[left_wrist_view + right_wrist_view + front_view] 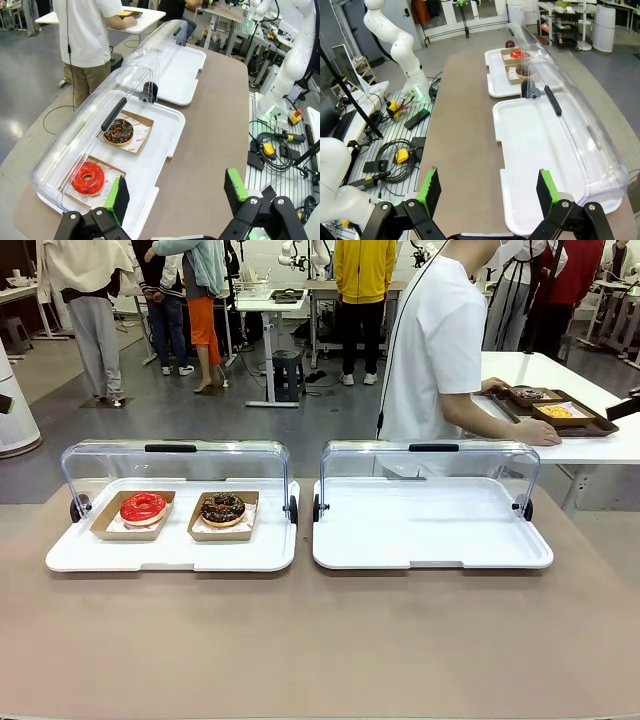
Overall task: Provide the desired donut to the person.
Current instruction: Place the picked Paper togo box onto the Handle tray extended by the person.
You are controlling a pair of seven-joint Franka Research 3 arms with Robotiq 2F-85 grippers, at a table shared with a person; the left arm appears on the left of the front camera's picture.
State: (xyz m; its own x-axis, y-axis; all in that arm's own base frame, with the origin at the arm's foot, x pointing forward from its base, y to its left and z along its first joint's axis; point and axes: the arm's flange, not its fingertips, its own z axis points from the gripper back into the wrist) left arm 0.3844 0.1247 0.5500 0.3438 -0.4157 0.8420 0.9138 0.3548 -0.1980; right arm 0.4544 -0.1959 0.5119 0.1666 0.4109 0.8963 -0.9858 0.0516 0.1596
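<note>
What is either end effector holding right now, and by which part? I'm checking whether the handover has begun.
Nothing is held. The left end effector and the right end effector are both open over the table; the red donut and chocolate donut sit in their trays.

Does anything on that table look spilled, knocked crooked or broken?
Nothing stands out. The red donut and the chocolate donut sit neatly in their cardboard trays on the left white tray; the right white tray is bare, both lids raised.
</note>
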